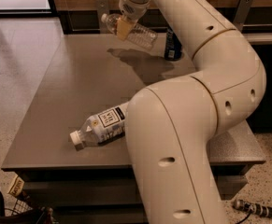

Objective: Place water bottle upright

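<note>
Camera view: gripper (124, 28) clamped on water bottle (142, 34), held near-horizontal above table (79, 78), just beside blue can (173, 48). Your risks: release while tilted, bottle topples, rolls into can; ribbed plastic may slip while you rotate.

The small clear ribbed plastic water bottle (141, 34) with a white cap hangs nearly level above the grey table's (79, 83) far edge. The gripper (124, 28) clamps it mid-body, with the cap pointing left.

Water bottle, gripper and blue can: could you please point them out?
Water bottle (142, 35): camera view, clear ribbed body.
Gripper (124, 28): camera view, between its fingertips, clamped on the bottle.
Blue can (174, 48): camera view, side wall.
</note>
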Controlling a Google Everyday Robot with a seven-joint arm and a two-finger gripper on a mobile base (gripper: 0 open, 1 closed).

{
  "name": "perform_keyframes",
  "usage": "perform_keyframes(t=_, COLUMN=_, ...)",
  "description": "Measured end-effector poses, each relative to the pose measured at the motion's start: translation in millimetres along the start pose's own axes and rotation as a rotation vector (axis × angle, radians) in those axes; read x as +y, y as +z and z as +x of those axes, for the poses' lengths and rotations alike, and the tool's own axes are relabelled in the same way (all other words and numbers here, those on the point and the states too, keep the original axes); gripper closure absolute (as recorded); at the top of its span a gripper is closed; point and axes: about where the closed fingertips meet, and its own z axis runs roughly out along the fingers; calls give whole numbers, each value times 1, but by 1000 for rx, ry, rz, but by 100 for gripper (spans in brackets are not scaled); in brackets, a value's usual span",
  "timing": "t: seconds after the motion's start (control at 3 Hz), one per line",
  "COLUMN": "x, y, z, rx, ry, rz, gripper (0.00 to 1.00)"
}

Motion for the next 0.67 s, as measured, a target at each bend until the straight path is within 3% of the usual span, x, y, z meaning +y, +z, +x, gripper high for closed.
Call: perform_keyframes(t=0.67, x=2, y=-50, z=-27, rx=-302, ry=-131, rz=-48, gripper=100)
